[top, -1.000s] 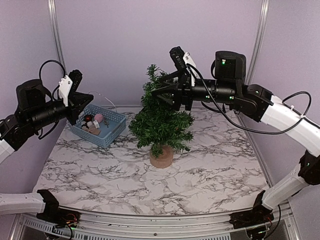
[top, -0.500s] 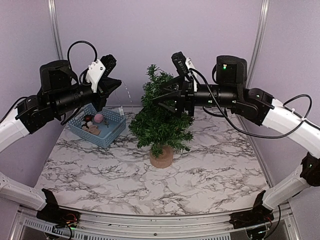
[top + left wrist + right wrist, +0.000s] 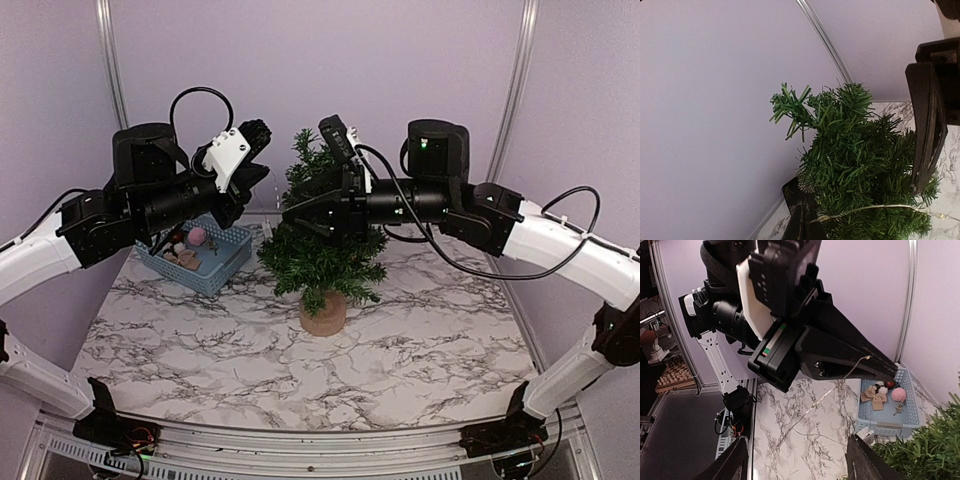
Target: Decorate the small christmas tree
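Note:
The small christmas tree (image 3: 322,245) stands mid-table on its tan stump (image 3: 323,314). My left gripper (image 3: 258,178) is raised just left of the treetop, shut on a thin light-string wire (image 3: 875,207). In the left wrist view the wire runs from the shut fingers (image 3: 802,220) across the branches (image 3: 860,160). The right wrist view shows the same wire (image 3: 832,390) hanging from the left gripper (image 3: 867,362) toward the table. My right gripper (image 3: 296,212) stands open at the tree's upper left side, facing the left gripper, with nothing between its fingers (image 3: 735,460).
A blue basket (image 3: 228,262) with a pink ball, a tan bow and other small ornaments sits at the back left, also in the right wrist view as the basket (image 3: 880,427). Purple walls with metal posts enclose the marble table (image 3: 400,360).
My left arm has swung up from the basket and rightward to the treetop, carrying the wire. The right gripper has shifted left across the tree toward it.

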`<control>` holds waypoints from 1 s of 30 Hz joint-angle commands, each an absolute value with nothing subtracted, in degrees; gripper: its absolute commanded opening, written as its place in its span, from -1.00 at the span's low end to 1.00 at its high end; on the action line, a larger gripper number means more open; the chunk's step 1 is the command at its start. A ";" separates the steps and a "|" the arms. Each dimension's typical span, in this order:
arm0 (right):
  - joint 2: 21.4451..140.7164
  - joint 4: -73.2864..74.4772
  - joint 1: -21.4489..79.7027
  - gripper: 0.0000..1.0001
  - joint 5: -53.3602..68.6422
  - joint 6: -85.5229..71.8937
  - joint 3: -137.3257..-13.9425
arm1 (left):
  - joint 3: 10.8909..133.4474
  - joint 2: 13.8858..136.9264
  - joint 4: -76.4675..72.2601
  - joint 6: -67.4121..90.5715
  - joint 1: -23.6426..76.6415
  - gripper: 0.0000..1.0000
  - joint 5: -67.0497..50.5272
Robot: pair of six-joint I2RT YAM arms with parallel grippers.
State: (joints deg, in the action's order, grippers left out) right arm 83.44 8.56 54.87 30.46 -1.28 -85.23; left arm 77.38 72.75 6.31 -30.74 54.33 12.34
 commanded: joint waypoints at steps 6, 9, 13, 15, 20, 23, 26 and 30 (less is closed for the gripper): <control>88.35 5.51 56.96 -0.05 24.50 -6.15 -90.25 | 79.50 73.39 2.64 -31.37 55.86 -1.00 15.15; 88.34 5.21 57.04 -0.37 22.42 -6.50 -90.22 | 79.17 73.40 2.56 -31.46 56.16 -1.00 15.42; 86.53 4.38 57.04 -0.83 19.78 -6.11 -88.30 | 78.41 73.02 2.25 -31.18 56.25 -1.00 15.66; 85.26 4.01 57.04 -1.00 18.63 -5.42 -87.17 | 77.42 72.57 1.59 -30.82 56.25 -1.00 15.69; 82.93 6.65 57.04 -1.00 17.23 -2.64 -86.20 | 73.68 70.04 -0.80 -29.62 56.25 -1.00 15.55; 81.85 8.36 57.04 -1.00 17.40 -0.98 -86.26 | 70.15 68.10 -2.39 -28.62 56.16 -0.89 15.19; 81.35 10.32 57.05 -1.00 17.53 -0.12 -86.82 | 67.63 66.73 -3.00 -27.41 56.09 -0.81 14.57; 81.22 12.39 57.04 -1.00 17.99 2.46 -87.73 | 64.80 65.73 -4.13 -25.49 55.67 -0.72 13.22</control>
